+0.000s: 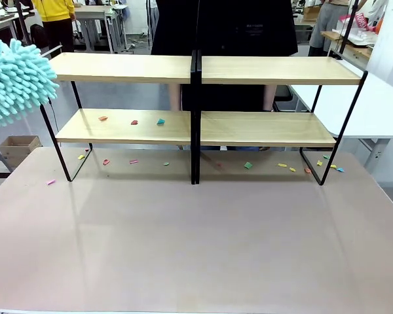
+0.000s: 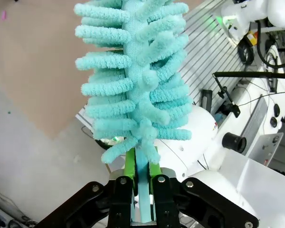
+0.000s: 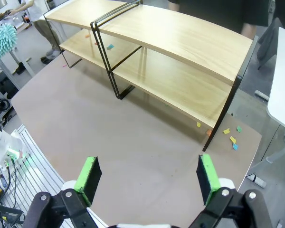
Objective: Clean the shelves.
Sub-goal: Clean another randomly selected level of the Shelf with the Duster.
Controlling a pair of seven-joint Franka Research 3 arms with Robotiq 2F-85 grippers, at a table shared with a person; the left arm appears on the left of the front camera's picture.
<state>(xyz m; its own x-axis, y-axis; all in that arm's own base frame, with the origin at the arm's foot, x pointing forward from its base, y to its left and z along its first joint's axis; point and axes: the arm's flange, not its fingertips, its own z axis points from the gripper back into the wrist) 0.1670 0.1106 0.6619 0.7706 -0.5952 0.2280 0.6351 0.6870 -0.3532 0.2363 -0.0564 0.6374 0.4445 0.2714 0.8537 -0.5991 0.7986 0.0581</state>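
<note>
Left pincer [image 2: 142, 167] clamped tight on thin handle of teal duster [image 2: 133, 71]; head soft, light. Right pincer [image 3: 149, 173] wide open, empty. Shelves [image 1: 131, 126] stand across far half of table [image 1: 196, 242]; boards stiff, light frame may slide if pushed.

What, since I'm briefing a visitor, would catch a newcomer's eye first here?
The fluffy turquoise duster at the far left, its handle clamped in the left hand. Then the wide two-tier shelves spanning the tabletop, with coloured paper scraps on the lower left board and more underneath.
</note>
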